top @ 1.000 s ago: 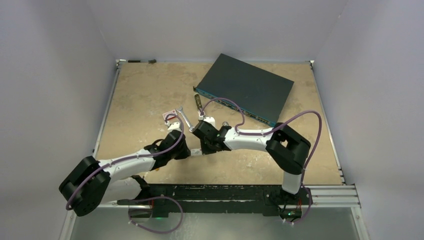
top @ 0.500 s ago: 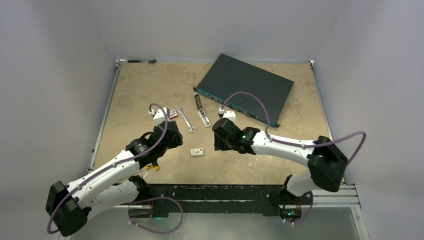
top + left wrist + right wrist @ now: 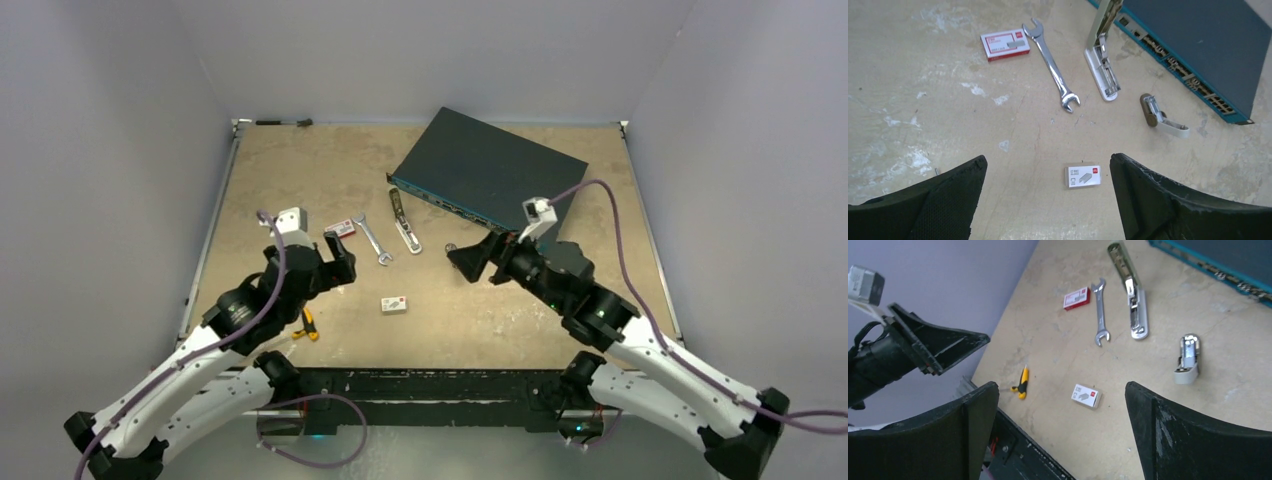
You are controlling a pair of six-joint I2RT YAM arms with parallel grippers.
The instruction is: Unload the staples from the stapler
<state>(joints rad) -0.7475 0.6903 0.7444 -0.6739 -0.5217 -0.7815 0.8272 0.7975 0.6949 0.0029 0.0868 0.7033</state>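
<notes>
The stapler (image 3: 405, 224) lies swung open flat at mid-table. Its long axis runs from the far end, just beside the left corner of the network switch (image 3: 500, 165), toward the near edge, slanting slightly right. It is pale grey-green, with a silvery channel showing along its near half. From the left come the left gripper (image 3: 338, 264), jaws spread wide on nothing, a yellow-handled tool (image 3: 308, 325), a red staple box (image 3: 341, 228), a wrench (image 3: 372, 238) roughly parallel to the stapler, and a white staple box (image 3: 394, 304). Right of the stapler lie a small pale-and-metal piece (image 3: 447, 247) and the right gripper (image 3: 468, 260), also agape and empty.
</notes>
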